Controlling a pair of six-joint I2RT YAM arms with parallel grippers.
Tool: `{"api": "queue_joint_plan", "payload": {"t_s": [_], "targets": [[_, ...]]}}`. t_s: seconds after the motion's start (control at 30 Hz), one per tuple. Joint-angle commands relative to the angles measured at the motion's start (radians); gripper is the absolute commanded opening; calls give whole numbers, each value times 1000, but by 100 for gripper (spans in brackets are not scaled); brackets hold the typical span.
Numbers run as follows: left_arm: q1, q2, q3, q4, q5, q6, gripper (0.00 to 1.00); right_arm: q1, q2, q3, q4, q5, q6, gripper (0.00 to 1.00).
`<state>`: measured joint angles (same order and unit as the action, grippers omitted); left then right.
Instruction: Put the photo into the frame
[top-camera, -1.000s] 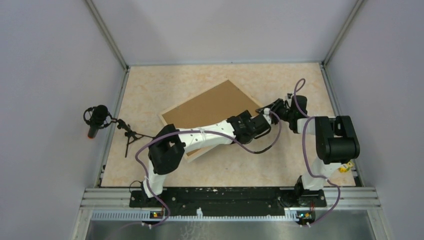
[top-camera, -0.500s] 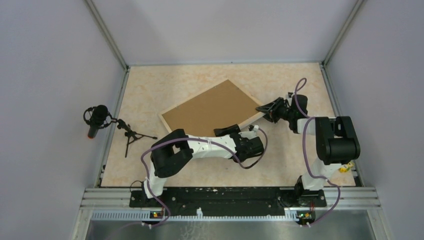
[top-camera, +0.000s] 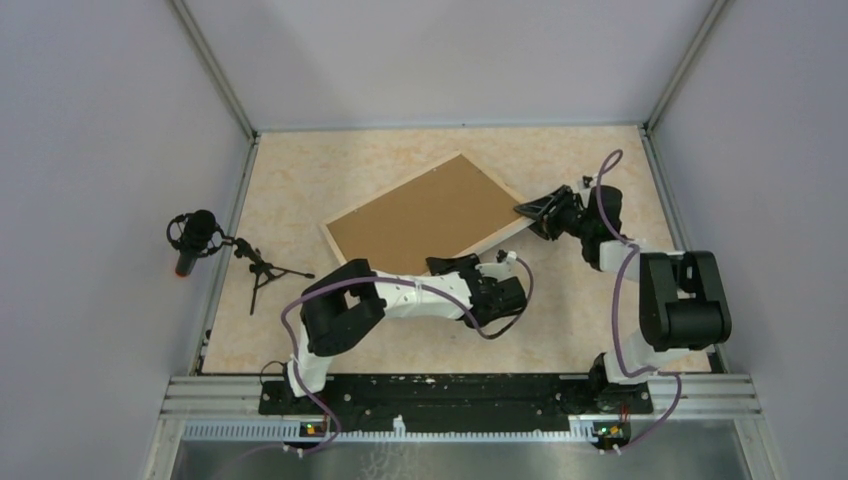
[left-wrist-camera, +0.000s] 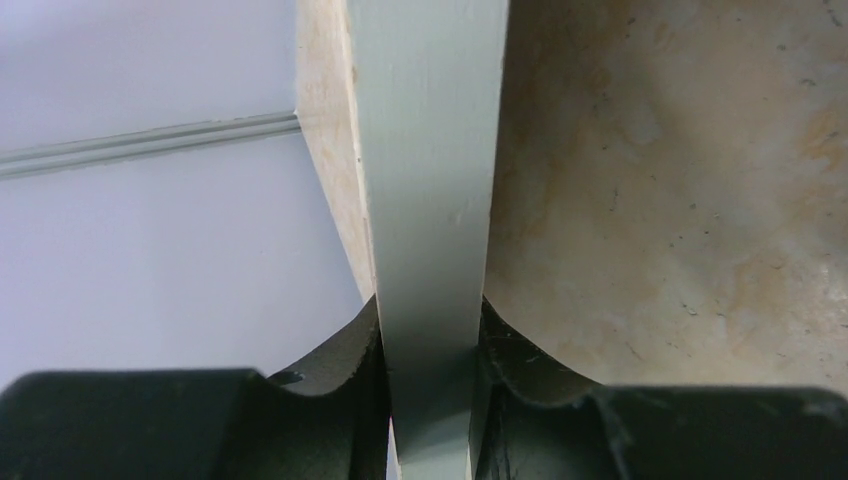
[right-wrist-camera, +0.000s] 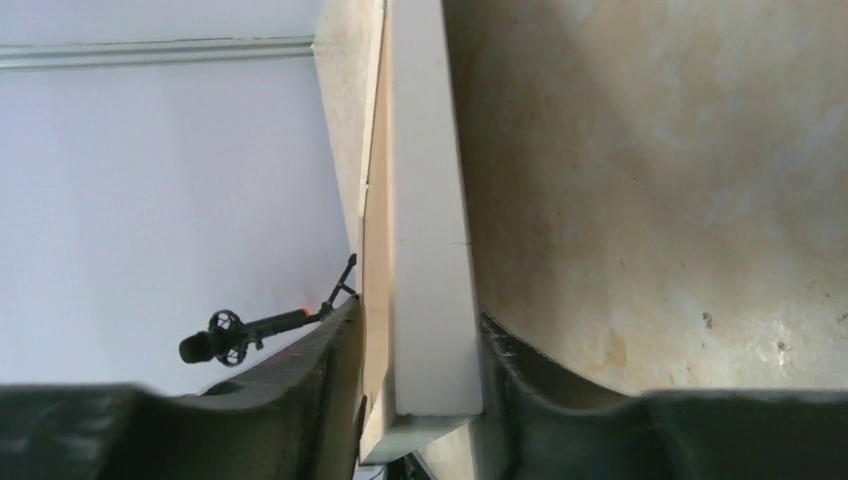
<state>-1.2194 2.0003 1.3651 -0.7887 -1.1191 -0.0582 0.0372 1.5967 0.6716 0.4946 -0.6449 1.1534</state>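
Over the pale marbled table (top-camera: 300, 190) inside grey walls the grippers hold up the frame (top-camera: 497, 240), which is skewed with its brown backing board (top-camera: 420, 215) facing up. The left gripper (left-wrist-camera: 430, 340) is clamped on the frame's near long strip, a finger pressed on each face. The right gripper (right-wrist-camera: 420, 350) is pinched on the strip at the right-hand corner, where the board's edge shows beside the white wood. Two holds on the same strip likely serve to steady or turn the frame without it pivoting, since its front faces down. The photo is not visible in any view; it may sit beneath the board, but I cannot tell. A microphone (top-camera: 195, 235) on a small tripod stands near the table's left edge, well apart from the frame.
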Motion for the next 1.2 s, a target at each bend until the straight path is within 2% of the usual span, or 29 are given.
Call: {"api": "queue_joint_plan", "payload": {"t_s": [0.0,0.1,0.17,0.27,0.37,0.57,0.7,0.9,1.03,1.17], "targets": [[16,-108,44,-42,-66,38,0,4,-118,29,21,-14,-125,49],[17,-143,96,-69,-65,50,0,2,-172,84,-134,20,-269,72],[16,-160,146,-84,-48,90,0,3,-225,118,-251,68,-366,85],[17,-182,231,-109,-22,101,0,-8,-314,175,-440,161,-494,96],[15,-194,329,-133,17,126,0,-33,-442,208,-575,170,-532,98],[-6,-169,577,-219,75,169,0,-80,-659,239,-720,364,-596,99],[-15,-178,685,-203,142,203,0,-117,-691,261,-787,408,-610,99],[-12,-237,747,-105,252,204,0,-142,-719,286,-866,525,-616,99],[12,-242,803,-116,344,165,0,-142,-731,332,-946,612,-636,99],[52,-233,884,-154,487,90,0,-142,-739,373,-996,632,-663,99]]}}
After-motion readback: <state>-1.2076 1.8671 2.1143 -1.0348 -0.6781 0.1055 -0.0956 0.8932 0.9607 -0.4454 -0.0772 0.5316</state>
